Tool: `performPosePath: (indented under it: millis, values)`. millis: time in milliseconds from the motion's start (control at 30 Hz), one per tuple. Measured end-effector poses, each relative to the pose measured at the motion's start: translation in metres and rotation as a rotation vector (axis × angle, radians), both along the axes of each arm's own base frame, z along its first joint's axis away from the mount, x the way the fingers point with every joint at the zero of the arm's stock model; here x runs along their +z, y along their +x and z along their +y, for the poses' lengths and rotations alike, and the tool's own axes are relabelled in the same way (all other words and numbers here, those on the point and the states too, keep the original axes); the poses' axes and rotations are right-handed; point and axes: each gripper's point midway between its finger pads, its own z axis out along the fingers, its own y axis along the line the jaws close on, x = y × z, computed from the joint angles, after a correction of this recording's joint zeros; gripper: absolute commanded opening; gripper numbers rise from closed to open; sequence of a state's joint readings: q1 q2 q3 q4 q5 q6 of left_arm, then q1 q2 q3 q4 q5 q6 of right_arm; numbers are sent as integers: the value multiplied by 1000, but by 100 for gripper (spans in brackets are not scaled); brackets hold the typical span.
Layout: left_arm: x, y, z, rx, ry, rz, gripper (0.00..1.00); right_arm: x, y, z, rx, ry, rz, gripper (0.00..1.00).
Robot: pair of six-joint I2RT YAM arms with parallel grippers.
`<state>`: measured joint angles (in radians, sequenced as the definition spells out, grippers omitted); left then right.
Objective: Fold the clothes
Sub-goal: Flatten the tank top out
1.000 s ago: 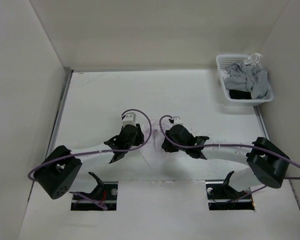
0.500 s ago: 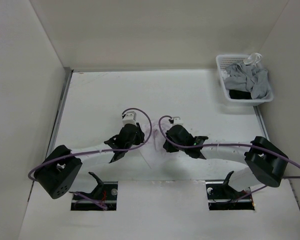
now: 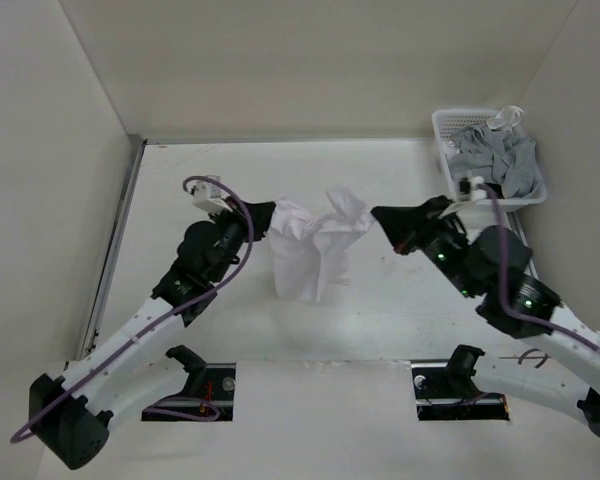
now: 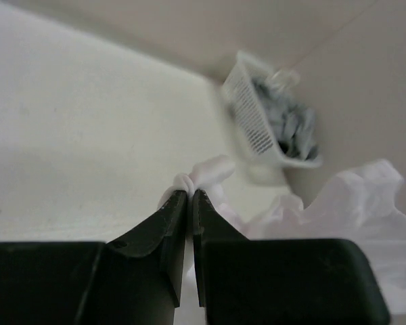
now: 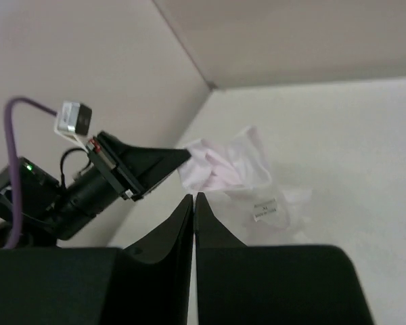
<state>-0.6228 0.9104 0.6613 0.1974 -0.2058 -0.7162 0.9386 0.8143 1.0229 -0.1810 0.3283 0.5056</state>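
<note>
- Starting at the near edge, the overhead view cuts off the right arm (image 3: 540, 310) at the lower right corner. The left arm (image 3: 130, 340) runs down to the bottom margin.
- The left end effector (image 4: 189, 193) has its jaws drawn to a narrow slit on a small bunch of the white garment (image 3: 305, 255). The bunch bulges just past the fingertips in the left wrist view.
- The right end effector (image 5: 193, 198) has its jaws pressed together. Its own wrist view shows no fabric in the slit, so the pinch point is hidden there. Overhead, the tip meets the garment's raised right upper corner, so it appears to be gripping that corner.
- The garment hangs between the two end effectors over the middle of the surface (image 3: 180, 180). Its top edge forms two peaks with a sag between them. Below that, a narrow crumpled panel drops toward the near side.
- Whether the lower edge touches the surface cannot be determined.
- The fabric is plain white, thin and heavily creased. No sleeve or neckline can be made out.
- A small label (image 5: 265, 206) shows on the fabric in the right wrist view; its print is too small to read.
- The left wrist view is blurred beyond the fingertips.
- In the far right corner stands a white slotted basket (image 4: 254, 120) holding grey garments (image 3: 500, 160). Overhead, the right arm's wrist hardware covers its near left corner.
</note>
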Motion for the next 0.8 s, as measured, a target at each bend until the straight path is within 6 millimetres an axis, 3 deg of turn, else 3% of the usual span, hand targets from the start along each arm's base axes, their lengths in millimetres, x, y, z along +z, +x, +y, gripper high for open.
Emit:
performPosePath:
  millis: [67, 167, 267, 400, 500, 633, 733, 800]
  values:
    - [41, -5, 14, 26, -71, -80, 3, 44, -14, -19, -7, 63, -81, 4]
    - [81, -16, 27, 41, -130, -153, 3, 86, -35, -34, 15, 117, -156, 3]
    - [102, -32, 31, 22, -157, -187, 3, 103, -53, -34, 56, 122, -185, 3]
    - [121, -56, 43, 15, -185, -226, 4, 111, -79, -24, 146, 108, -200, 3]
    - [138, -69, 59, 47, -201, -269, 5, 114, -89, -20, 176, 97, -215, 3]
    - [159, -74, 71, 83, -194, -325, 5, 102, -77, -23, 100, 67, -207, 3]
    - [149, -56, 62, 95, -144, -296, 5, 70, -65, -16, 64, 14, -172, 3]
    - [127, -36, 48, 95, -87, -237, 5, 43, -52, -12, 27, -43, -137, 3]
